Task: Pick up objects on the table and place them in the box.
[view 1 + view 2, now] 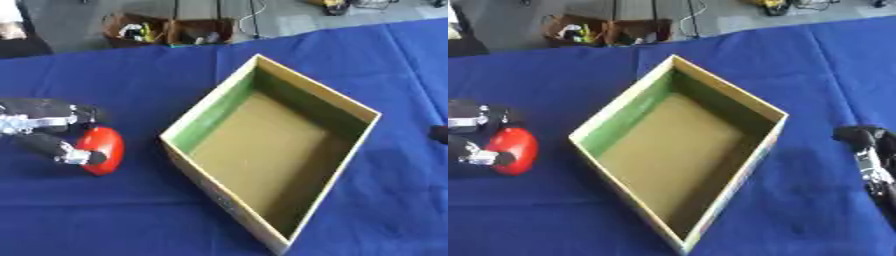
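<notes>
Blue table (131, 75): left hand (48, 132) curled round red object (103, 149).

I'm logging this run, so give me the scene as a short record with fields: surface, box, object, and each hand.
surface: blue cloth covering the table
box: open box, green inner wall, nothing visible inside, set at an angle at centre
object: red rounded object, left of the box, outside it
left hand: left hand at the left edge, fingers curled round the red rounded object
right hand: right hand at the right edge, right of the box, holding nothing visible; its fingers cannot be made out
</notes>
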Controlling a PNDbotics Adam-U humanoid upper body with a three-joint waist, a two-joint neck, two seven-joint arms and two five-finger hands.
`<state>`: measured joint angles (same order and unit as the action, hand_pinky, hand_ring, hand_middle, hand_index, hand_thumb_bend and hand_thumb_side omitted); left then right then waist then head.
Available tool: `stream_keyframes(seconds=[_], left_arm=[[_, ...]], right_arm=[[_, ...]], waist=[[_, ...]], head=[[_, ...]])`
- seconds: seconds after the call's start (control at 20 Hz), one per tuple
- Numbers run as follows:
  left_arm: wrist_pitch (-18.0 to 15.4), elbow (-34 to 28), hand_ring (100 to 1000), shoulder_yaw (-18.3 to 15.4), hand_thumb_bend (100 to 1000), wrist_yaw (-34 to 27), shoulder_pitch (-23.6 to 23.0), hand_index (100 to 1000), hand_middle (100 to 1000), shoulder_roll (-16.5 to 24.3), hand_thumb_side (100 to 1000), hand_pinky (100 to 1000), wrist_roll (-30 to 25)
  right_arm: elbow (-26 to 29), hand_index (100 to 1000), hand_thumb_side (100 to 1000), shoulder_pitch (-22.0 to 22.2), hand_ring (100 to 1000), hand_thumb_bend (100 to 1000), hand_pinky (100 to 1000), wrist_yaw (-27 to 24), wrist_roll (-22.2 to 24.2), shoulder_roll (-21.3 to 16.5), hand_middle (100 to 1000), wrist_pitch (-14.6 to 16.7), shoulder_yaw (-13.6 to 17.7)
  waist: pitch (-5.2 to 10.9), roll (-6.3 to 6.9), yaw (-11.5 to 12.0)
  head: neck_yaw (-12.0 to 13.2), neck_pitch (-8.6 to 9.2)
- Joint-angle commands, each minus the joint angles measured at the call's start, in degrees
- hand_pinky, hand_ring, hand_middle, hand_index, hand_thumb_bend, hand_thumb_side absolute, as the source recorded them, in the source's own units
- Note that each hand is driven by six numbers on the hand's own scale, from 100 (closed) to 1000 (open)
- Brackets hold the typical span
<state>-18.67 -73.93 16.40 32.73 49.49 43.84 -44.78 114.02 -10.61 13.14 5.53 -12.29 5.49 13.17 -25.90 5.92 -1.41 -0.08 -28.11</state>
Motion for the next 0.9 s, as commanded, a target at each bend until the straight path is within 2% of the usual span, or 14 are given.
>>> stream_keyframes(seconds=[0.05, 0.3, 0.45, 0.6, 0.9], left_arm=[[-7.58, 0.12, 792, 0.54, 533, -0.62, 0.76, 1000, 1000, 2.07, 945, 638, -7.19], [-7.76, 0.42, 761, 1.31, 491, -1.44, 0.36, 1000, 1000, 1.96, 908, 598, -7.19], [-7.73, 0.39, 719, 1.51, 473, -1.75, 0.21, 1000, 1000, 1.95, 886, 525, -7.19], [-7.87, 0.6, 730, 1.74, 436, -2.1, -0.12, 1000, 1000, 1.95, 872, 532, -7.19], [-8.68, 0.92, 695, 2.04, 305, -1.8, -0.28, 1000, 1000, 1.89, 757, 495, -7.19]], right_arm=[[0.57, 700, 829, -0.22, 818, 100, 849, 0.79, -0.19, -0.29, 604, -0.24, 0.03], [0.57, 698, 837, -0.12, 818, 100, 851, 1.2, -0.22, -0.11, 602, -0.68, 0.0], [0.57, 697, 834, -0.15, 818, 100, 852, 1.3, -0.08, -0.02, 602, -0.86, -0.03], [0.57, 697, 837, -0.22, 818, 100, 853, 1.18, -0.13, 0.02, 601, -0.9, -0.02], [0.57, 696, 841, -0.29, 818, 100, 854, 0.97, 0.07, 0.12, 600, -1.09, -0.09]], waist=[[0.96, -0.18, -0.05], [0.8, -0.17, -0.12], [0.76, -0.19, -0.07], [0.75, -0.21, -0.08], [0.75, -0.19, 0.0]], head=[[0.29, 0.61], [0.34, 0.71], [0.4, 0.64], [0.42, 0.62], [0.48, 0.89]])
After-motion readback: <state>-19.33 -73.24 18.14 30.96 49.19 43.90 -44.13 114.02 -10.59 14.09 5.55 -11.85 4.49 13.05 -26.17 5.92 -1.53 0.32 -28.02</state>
